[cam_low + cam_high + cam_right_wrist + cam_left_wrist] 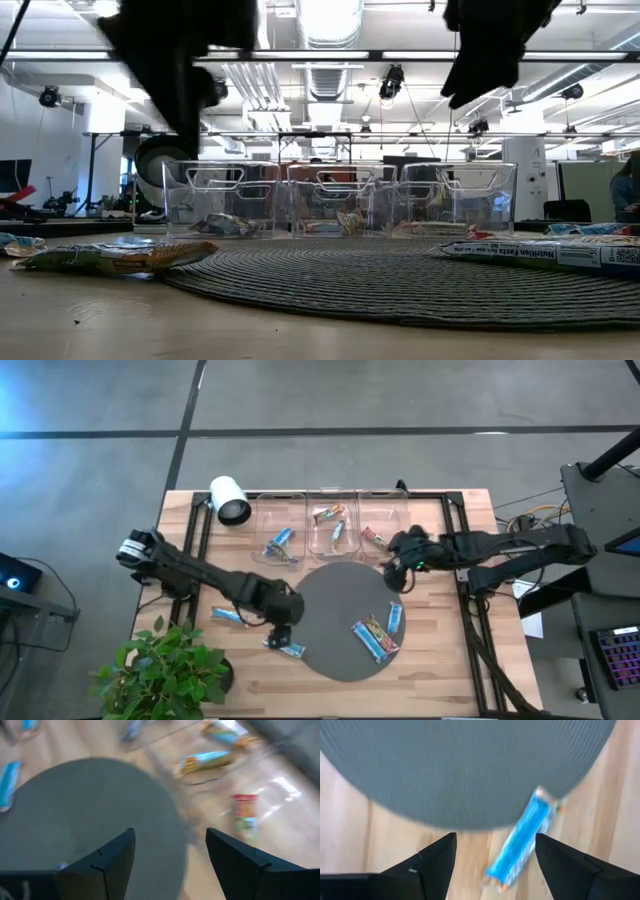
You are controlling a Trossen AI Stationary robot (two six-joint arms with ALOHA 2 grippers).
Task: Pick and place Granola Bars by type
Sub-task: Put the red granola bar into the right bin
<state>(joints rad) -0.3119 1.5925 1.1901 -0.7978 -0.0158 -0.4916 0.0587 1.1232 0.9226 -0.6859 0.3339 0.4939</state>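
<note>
A: Our left gripper (495, 857) hangs partly open over the blue bar (520, 842) lying half off the mat (330, 600). Descend off-centre and we'd nudge it sideways.

B: Agreed. Our right gripper (170, 852), open and empty, hovers near the bins (332, 525), where the red bar (245, 812) lies.

Three clear bins (335, 525) — nine granola bars (376, 639) visible.
</note>
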